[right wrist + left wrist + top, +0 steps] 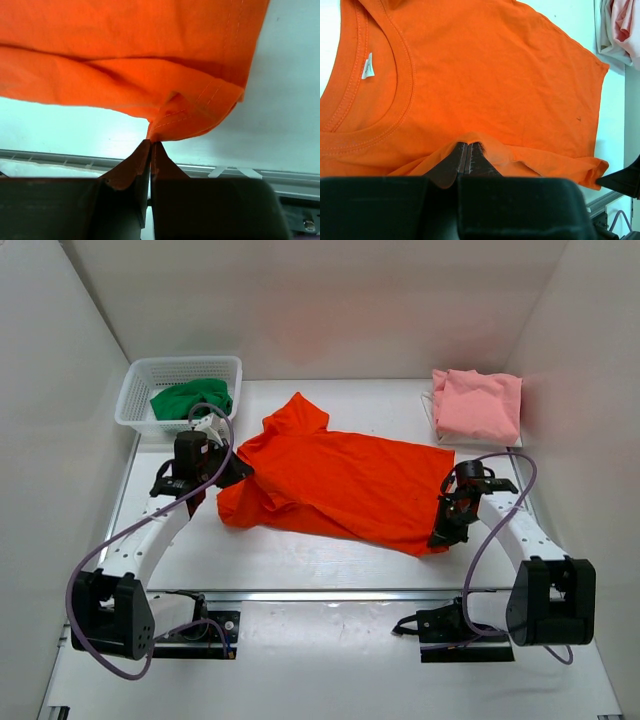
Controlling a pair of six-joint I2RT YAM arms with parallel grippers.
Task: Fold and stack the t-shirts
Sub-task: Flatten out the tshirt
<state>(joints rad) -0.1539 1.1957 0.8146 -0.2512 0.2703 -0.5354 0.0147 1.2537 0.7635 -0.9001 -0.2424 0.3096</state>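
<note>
Left pincer (pixel 469 145), white table (pixel 300 562), white walls (pixel 330 300)

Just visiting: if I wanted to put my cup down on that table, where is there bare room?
Two bare patches of table: the strip between the orange t-shirt and the near edge, and the back stretch between the white basket and the pink t-shirt. The middle is crowded: shirt spread wide, left gripper and right gripper at its ends.

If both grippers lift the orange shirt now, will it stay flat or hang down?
Likely floppy: the orange shirt bunches where the left gripper pinches it. It would probably sag between the two grips. The right gripper seems to hold only the hem corner, so that end might slip.
</note>
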